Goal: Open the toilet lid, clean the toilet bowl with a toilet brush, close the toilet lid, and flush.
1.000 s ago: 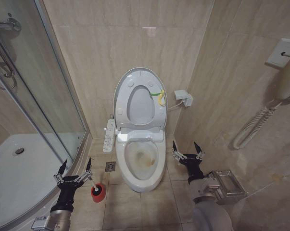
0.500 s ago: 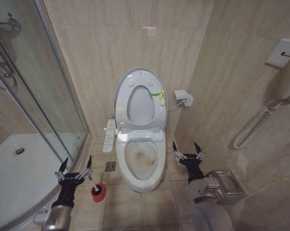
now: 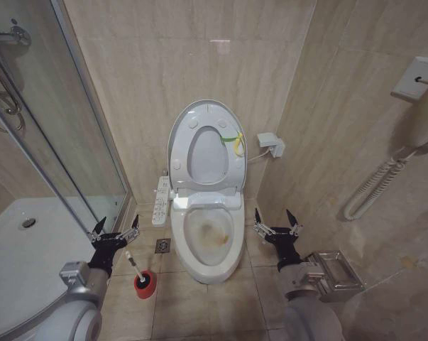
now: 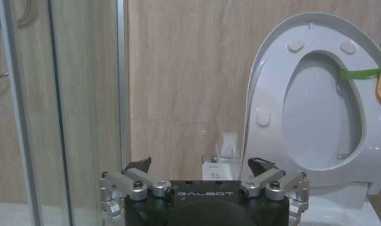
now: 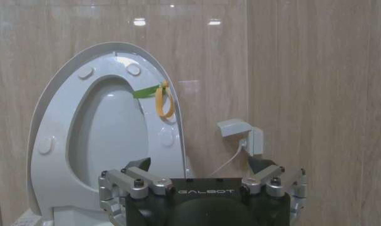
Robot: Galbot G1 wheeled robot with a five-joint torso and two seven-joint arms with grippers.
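Left pincer (image 3: 115, 232) had risen above the toilet brush (image 3: 138, 271), fingers wide, holding nothing. Right pincer (image 3: 276, 226) unchanged, wide, beside toilet bowl (image 3: 212, 238).

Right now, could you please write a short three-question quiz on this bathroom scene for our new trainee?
1. True or false: the toilet lid is raised.
2. Where does the toilet brush stand? A) in the red holder on the floor B) inside the toilet bowl C) in the left gripper
3. Fill in: the stain inside the bowl looks yellow-____.

Key: 1 true, and the seat ring is up against it. 2 A; the left gripper hovers open above the handle, and the right gripper is open beside the bowl. 3 brown.
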